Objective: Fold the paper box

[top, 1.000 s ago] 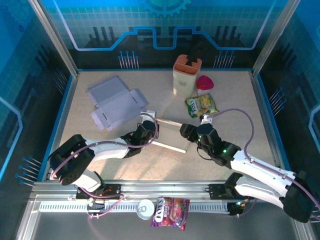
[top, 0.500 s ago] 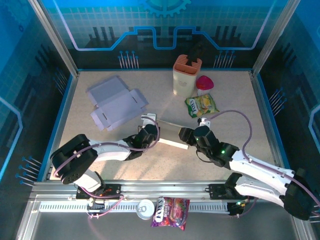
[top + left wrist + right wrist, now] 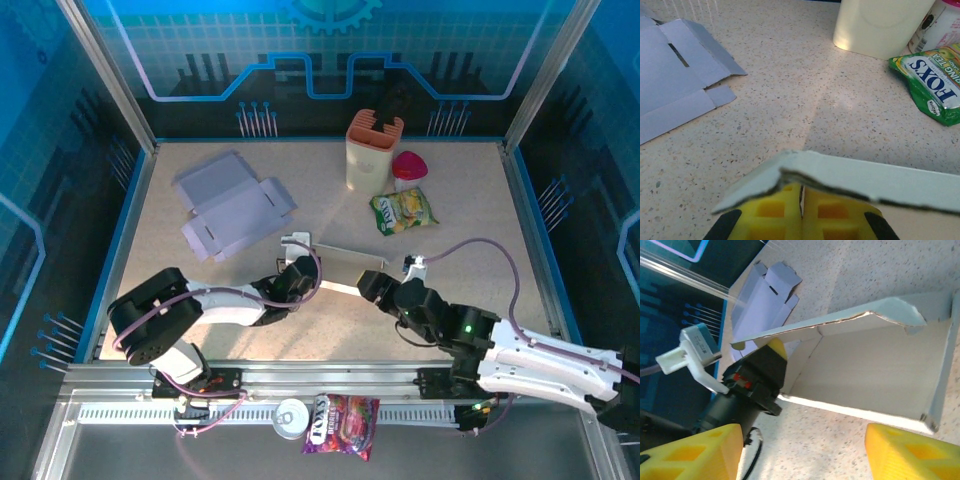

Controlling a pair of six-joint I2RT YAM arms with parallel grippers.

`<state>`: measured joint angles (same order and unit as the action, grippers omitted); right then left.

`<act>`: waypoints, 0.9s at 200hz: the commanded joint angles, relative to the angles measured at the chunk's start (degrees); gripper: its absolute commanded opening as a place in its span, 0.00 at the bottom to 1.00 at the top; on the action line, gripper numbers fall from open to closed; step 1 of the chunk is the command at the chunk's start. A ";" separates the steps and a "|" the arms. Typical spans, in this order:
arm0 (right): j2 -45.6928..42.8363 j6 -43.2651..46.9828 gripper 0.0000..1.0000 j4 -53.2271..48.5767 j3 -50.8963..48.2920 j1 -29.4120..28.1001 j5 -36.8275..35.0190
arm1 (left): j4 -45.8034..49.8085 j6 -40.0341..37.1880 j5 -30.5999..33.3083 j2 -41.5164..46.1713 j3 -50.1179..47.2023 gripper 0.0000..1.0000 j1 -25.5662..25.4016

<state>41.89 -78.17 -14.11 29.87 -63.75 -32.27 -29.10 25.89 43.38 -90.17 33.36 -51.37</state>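
**Paper box half raised at mid-table, left arm propping, right arm lining up**

You are working the paper box near the middle of the table, between your two arms. It is lying as a shallow open tray with one long panel lifting off the surface.

Your left gripper is sitting at the box's left end with its fingers pressed together. In the left wrist view the raised card edge is passing just over the closed yellow fingers. In the right wrist view the left gripper's yellow tip is tucking in under that lifted panel. You are probably using it as a prop, so the panel is not dropping back while the other arm comes in. Whether a sheet is pinched between the fingers, the pictures are not showing.

Your right gripper is facing the box's right end with its fingers spread wide and holding nothing. The box's open mouth is lying ahead between them, which suggests you are lining up on the near wall or an end flap to stand it up.

A second flat box blank is lying well apart at the far left, and a green sweet bag and a cream holder are standing clear at the back
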 commanded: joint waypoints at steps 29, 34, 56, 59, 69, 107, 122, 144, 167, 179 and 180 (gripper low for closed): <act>7.89 -22.28 0.63 3.65 4.38 -4.02 -11.24 | 4.89 3.75 0.89 -1.46 -2.34 0.00 -1.89; 9.35 -23.98 0.63 3.97 5.01 -3.89 -11.80 | 4.97 3.86 1.07 -1.41 -2.34 0.00 -2.09; 13.57 -26.32 0.61 8.59 6.52 -1.61 -12.66 | 5.37 4.53 1.73 -1.27 -2.34 0.00 -2.77; 14.12 -26.69 0.61 8.73 6.78 -1.13 -12.48 | 5.45 4.60 1.79 -1.24 -2.34 0.00 -2.84; 15.47 -27.89 0.60 9.42 7.31 1.01 -10.19 | 5.57 4.92 1.80 -1.26 -2.34 0.00 -3.12; 20.12 -29.93 0.54 12.96 7.91 6.79 -2.63 | 5.58 5.33 2.23 -1.86 -2.23 0.00 -3.89; 21.16 -31.31 0.51 13.41 7.52 7.56 -1.59 | 5.55 5.40 2.31 -1.90 -2.16 0.00 -4.08; 22.28 -31.62 0.46 14.48 7.18 9.00 -0.66 | 5.58 5.32 2.38 -2.18 -1.90 0.00 -4.41; 24.28 -32.19 0.40 17.08 6.65 11.18 1.54 | 5.63 5.35 2.55 -2.56 -1.56 0.00 -4.52; 25.74 -32.60 0.38 18.76 6.34 12.18 2.79 | 5.88 5.33 2.66 -2.66 -1.46 0.00 -4.61; 25.85 -32.67 0.38 18.94 6.30 12.26 2.85 | 5.89 5.32 2.67 -2.65 -1.46 0.00 -4.61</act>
<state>65.49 -108.81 0.58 36.34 -53.39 -31.70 -27.70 30.13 46.94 -91.15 32.49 -55.46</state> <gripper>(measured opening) 0.393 0.052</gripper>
